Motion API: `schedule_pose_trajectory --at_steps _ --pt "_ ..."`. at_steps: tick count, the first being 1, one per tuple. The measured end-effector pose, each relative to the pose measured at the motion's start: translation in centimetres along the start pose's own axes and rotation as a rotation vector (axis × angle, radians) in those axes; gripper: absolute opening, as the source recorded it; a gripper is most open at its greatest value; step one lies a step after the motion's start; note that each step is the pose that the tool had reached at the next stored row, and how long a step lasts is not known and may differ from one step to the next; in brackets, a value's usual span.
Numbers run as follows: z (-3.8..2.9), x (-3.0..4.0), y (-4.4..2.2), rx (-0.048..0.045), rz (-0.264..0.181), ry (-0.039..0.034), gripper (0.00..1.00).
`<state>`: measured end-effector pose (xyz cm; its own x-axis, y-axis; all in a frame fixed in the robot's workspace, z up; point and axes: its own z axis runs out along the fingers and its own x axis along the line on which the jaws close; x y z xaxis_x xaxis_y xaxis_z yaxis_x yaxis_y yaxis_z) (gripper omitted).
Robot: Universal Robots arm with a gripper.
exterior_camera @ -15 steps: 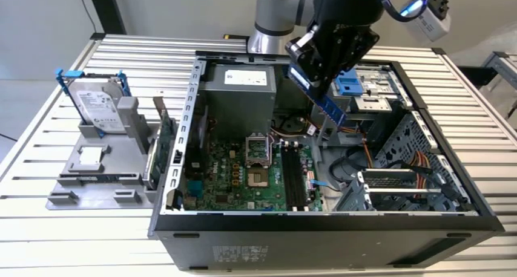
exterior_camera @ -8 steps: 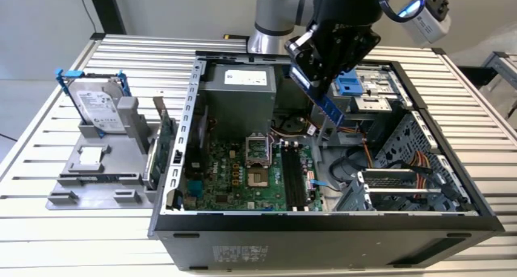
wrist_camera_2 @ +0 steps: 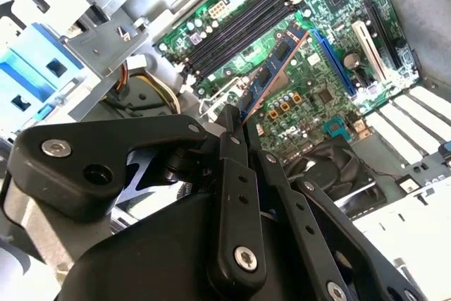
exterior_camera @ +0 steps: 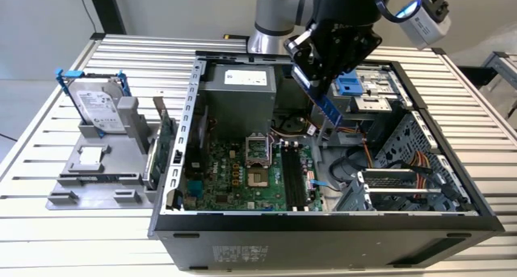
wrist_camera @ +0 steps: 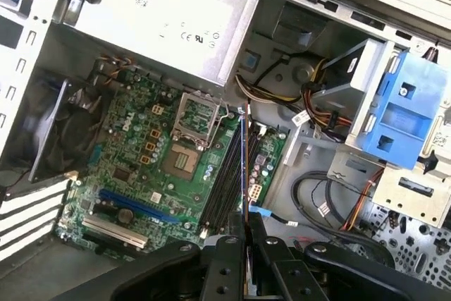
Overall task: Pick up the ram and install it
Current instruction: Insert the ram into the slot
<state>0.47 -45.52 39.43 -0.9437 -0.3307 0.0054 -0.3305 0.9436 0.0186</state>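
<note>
My gripper [exterior_camera: 306, 64] holds the ram [exterior_camera: 325, 104] at a tilt above the open case [exterior_camera: 323, 228], fingers [wrist_camera_2: 234, 147] pressed close on its one end.

The ram hangs over the motherboard [exterior_camera: 234, 180], near the black slots [exterior_camera: 292, 177] but not yet in one. In the first wrist view I see it only by its thin edge. Around it stand the power supply [exterior_camera: 242, 89], a blue caddy [exterior_camera: 349, 83] and loose cables [wrist_camera: 310, 199] beside the slots. The supply carries a white label [exterior_camera: 244, 77], whose print I cannot make out. My fingers cover the held end of the ram. Outside the case, a hard drive [exterior_camera: 101, 104] and a green card [exterior_camera: 164, 147] stand on a gray holder [exterior_camera: 89, 189].
</note>
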Motion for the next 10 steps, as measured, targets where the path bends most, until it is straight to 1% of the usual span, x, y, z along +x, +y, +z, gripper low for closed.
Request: schedule_pose_trajectory --at_steps 10 --pt "0.0 0.02 -0.07 -0.0004 0.066 -0.0012 0.0"
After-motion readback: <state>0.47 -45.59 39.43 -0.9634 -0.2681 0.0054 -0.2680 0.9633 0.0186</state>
